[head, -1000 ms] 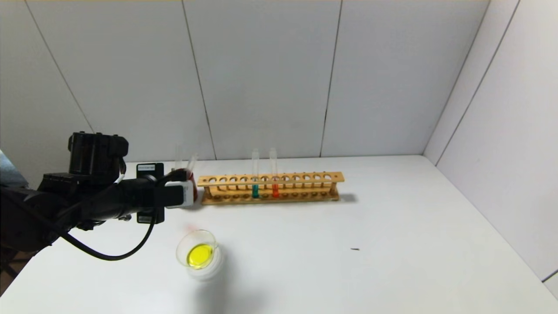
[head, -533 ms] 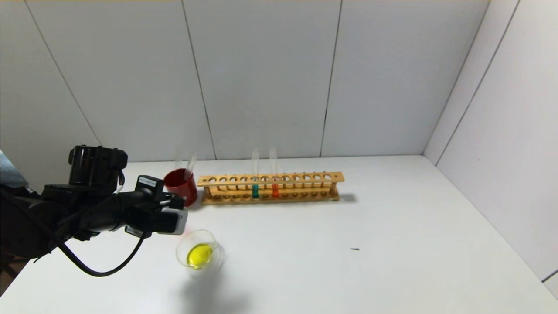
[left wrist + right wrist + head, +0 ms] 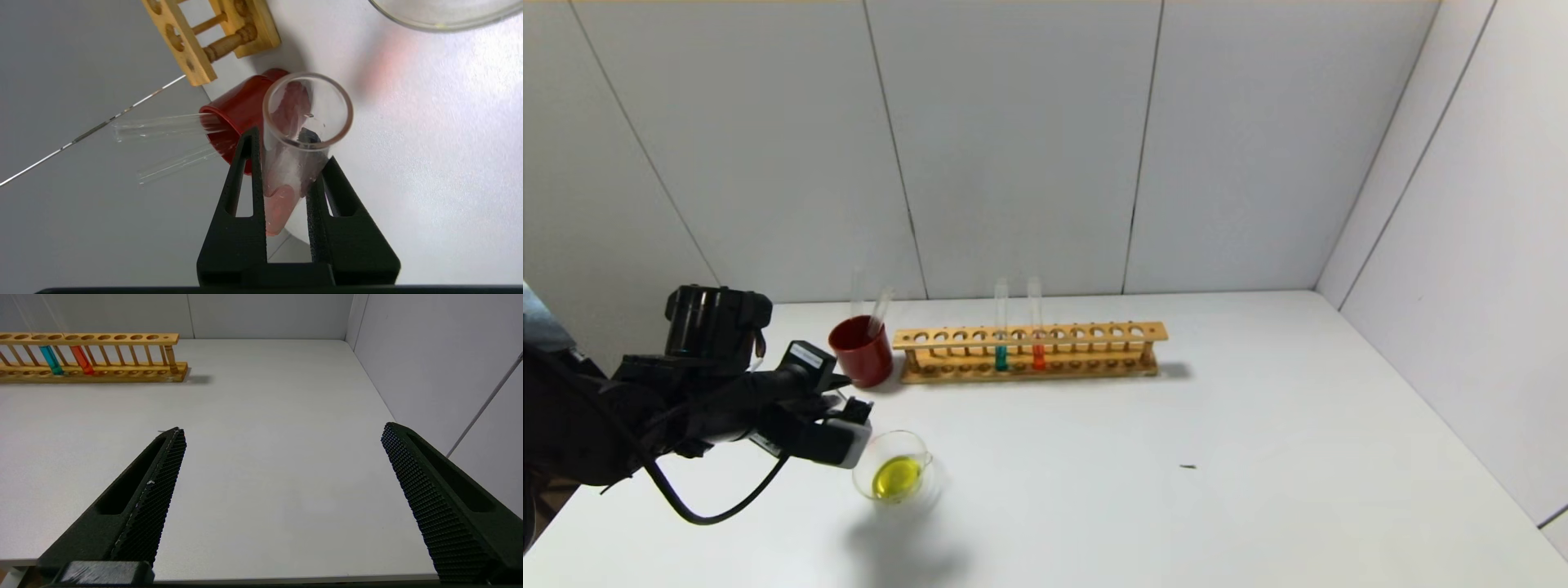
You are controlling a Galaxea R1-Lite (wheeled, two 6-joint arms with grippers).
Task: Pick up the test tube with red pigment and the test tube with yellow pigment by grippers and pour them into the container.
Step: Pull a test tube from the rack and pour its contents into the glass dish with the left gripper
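Glass test tube with red pigment [image 3: 300, 159] sits clamped between the left gripper [image 3: 286, 163] jaws, which are closed on its sides; a short pool of orange-red liquid lies near the closed end, mouth facing up toward the wrist camera, so nothing is running out yet; judging by that, the pour is prob. about to start, not done. Left gripper [image 3: 845, 433] hovers low over the table, just beside the left rim of the container [image 3: 892, 467]; arm reaches in from the robot's left, wrist rolled so the tube lies tilted towards the dish. Clear glass container already holds yellow liquid, so the yellow pour looks done; the test tube with yellow pigment itself I can't pick out w/ certainty. Two empty-looking clear tubes [image 3: 870, 306] lean in the dark red cup [image 3: 861, 351] behind, next to the wooden rack [image 3: 1029, 351]; prob. a drop-off for used tubes. Rack keeps a teal tube [image 3: 1001, 327] and an orange-red tube [image 3: 1036, 325] upright, well apart from the dish. Right gripper [image 3: 282, 477] is out of the head view, jaws spread wide & empty over bare white table [image 3: 265, 437], parked at the near right.
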